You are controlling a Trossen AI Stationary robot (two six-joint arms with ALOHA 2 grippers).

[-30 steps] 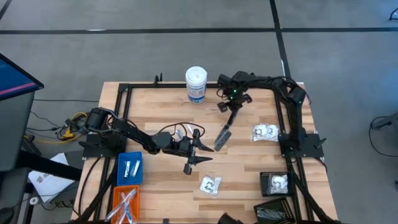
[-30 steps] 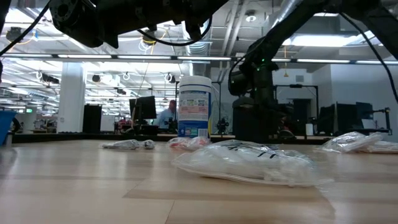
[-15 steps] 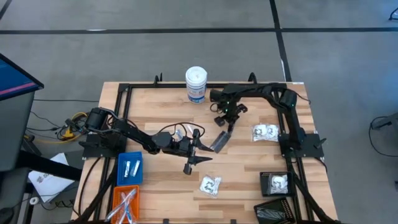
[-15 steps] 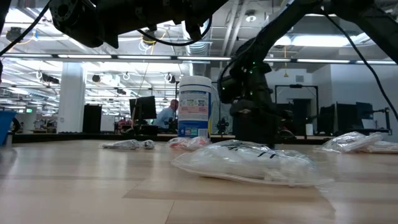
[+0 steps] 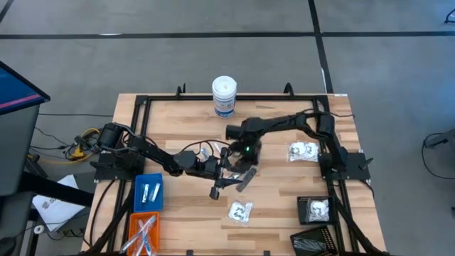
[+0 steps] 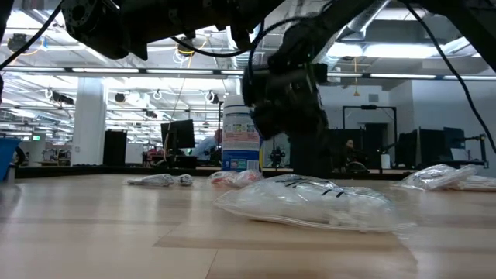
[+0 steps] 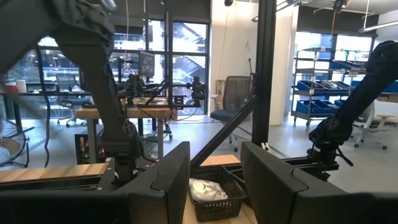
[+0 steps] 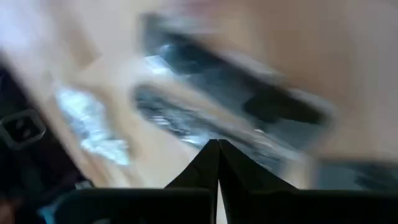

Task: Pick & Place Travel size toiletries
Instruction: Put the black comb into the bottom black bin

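The right gripper (image 5: 247, 166) is reaching to the middle of the counter (image 5: 284, 192), far in front of the white canister (image 5: 224, 96), and its jaws are pressed together, pinching what looks like a thin dark item. The left gripper (image 5: 226, 174) is hanging in the air, well above the right one's fingertips, with its jaws spread apart and nothing between them.

The main risk, in my judgement, is a collision: the two arms are crowding the same small place in front of the canister, and any sideways move could be knocking one gripper into the other.

The toiletries are lying around them. One clear packet (image 5: 239, 211) is resting further from the canister than both grippers, another packet (image 5: 303, 151) is sitting to the right side, and small items (image 5: 206, 151) are lying just under the left arm. With shut jaws, the right gripper seems to be carrying a piece over the wood, not only pushing it. The crinkly packets are probably slipping easily, so a shallow pinch could be dropping them before the black bin (image 5: 316, 210).
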